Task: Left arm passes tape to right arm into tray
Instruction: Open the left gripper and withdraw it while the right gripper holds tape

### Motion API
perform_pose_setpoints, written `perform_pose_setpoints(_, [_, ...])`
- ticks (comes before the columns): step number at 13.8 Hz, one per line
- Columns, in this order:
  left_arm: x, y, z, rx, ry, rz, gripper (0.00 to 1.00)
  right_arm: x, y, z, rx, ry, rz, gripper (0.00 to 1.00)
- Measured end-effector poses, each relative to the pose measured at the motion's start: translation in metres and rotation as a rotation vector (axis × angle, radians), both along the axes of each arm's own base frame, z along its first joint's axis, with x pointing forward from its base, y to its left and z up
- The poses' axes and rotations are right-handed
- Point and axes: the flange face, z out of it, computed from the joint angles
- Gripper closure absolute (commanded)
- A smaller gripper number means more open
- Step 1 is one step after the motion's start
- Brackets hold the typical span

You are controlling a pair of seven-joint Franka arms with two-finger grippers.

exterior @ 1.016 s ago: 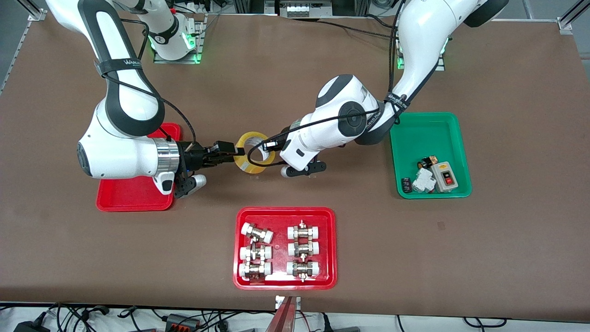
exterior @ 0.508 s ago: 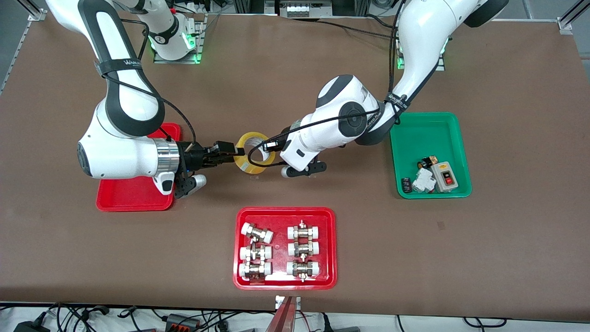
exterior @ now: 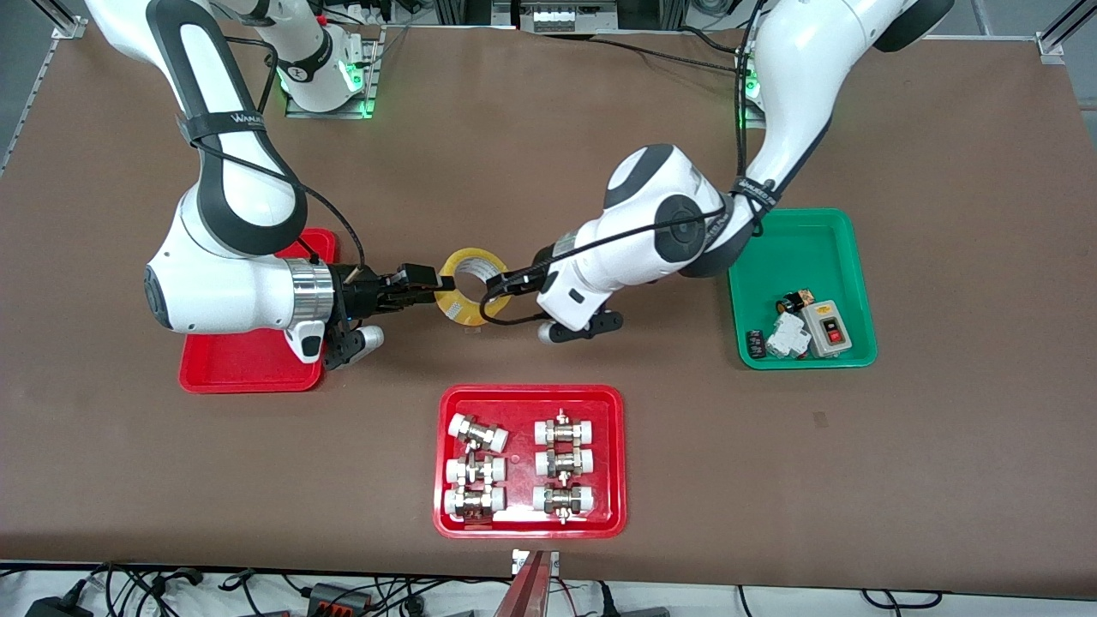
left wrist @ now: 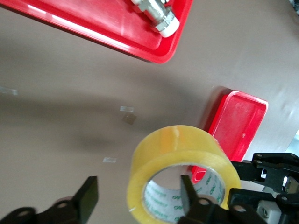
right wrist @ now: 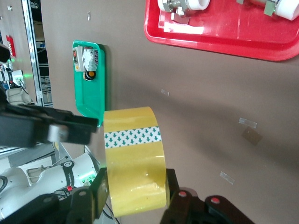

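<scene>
Front view: tape (exterior: pixel 469 286) up in the air over bare brown table (exterior: pixel 943 446), roughly mid-table, between the two grippers. Right gripper (exterior: pixel 426 284) clenched on the roll's wall, coming in from the plain red tray (exterior: pixel 248 364) at the right arm's end. Left gripper (exterior: pixel 506 284) just beside the roll, fingers spread and not touching it. Second red tray (exterior: pixel 531 398) with metal fittings (exterior: pixel 561 467) nearer the camera; green tray (exterior: pixel 801 227) of small parts at the left arm's end.

Left wrist view: black fingers (left wrist: pixel 88 201) wide apart, yellow tape (left wrist: pixel 180 158) close in front, the other gripper (left wrist: pixel 261 179) pinching its edge, plain tray (left wrist: pixel 236 126) below.

Right wrist view: fingers (right wrist: pixel 100 191) squeezing the tape (right wrist: pixel 134 161) on both sides, left gripper (right wrist: pixel 74 128) hanging released beside it, green tray (right wrist: pixel 88 79) farther off.
</scene>
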Motion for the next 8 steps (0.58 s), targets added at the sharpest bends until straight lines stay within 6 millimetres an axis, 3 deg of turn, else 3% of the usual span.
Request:
perform_pose_setpoints(2, [0.004,0.035,0.017,0.054,0.028,-0.136,0.0,0.001,-0.001,0.0,-0.005,-0.003,0.001,1.0])
perform_pose_setpoints(4, [0.005,0.081,0.046,0.141,0.025,-0.262,0.0,0.005,-0.01,0.004,-0.034,-0.026,0.006,1.0])
perform_pose_setpoints(6, [0.005,0.122,0.075,0.189,0.008,-0.358,0.0,0.011,-0.034,0.005,-0.056,-0.024,0.004,1.0])
perform_pose_setpoints(8, [0.005,0.159,0.095,0.222,0.012,-0.424,0.0,0.016,-0.073,0.002,-0.041,-0.014,0.028,1.0])
